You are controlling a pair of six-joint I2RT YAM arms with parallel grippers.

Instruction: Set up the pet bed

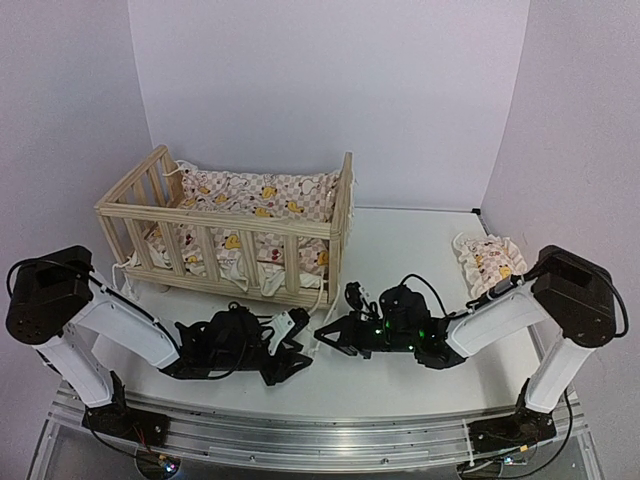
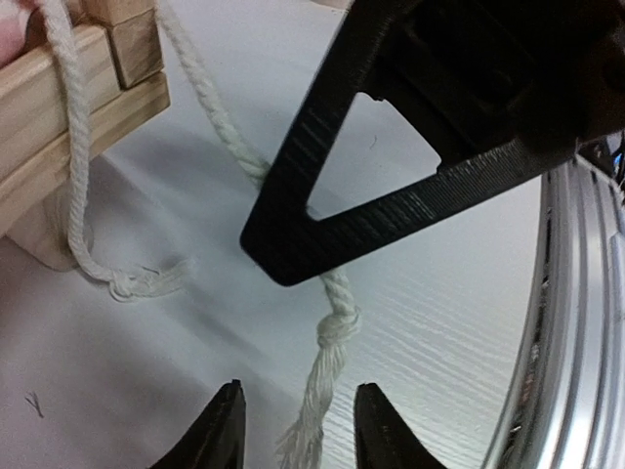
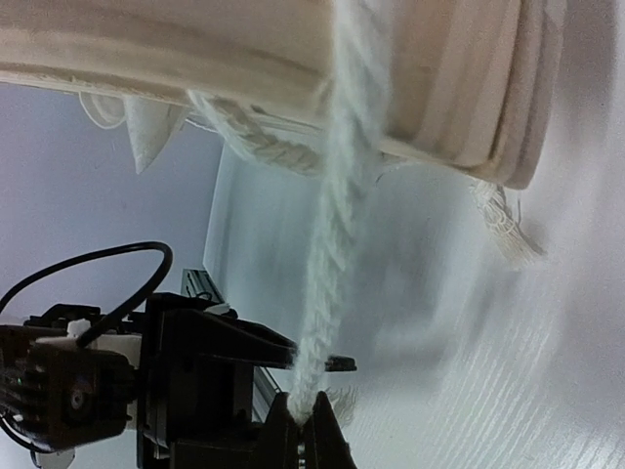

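The bed (image 1: 215, 222) is standing upright on the table (image 1: 420, 240), open top facing up, its long axis running left to right. The cushion (image 1: 250, 187) is already lying inside the bed, so lining seems done. Tying looks only partly done, with cords dangling along the bed's front. The pillow (image 1: 487, 257) is waiting well to the right of the bed.

Just in front of the bed's near right corner, the right gripper (image 3: 308, 425) is pinching a cord (image 3: 332, 254) with its fingers closed, pulling it taut from that corner. The left gripper (image 2: 298, 391) is hovering half open, with the cord's frayed end lying between its fingers (apparently untouched).
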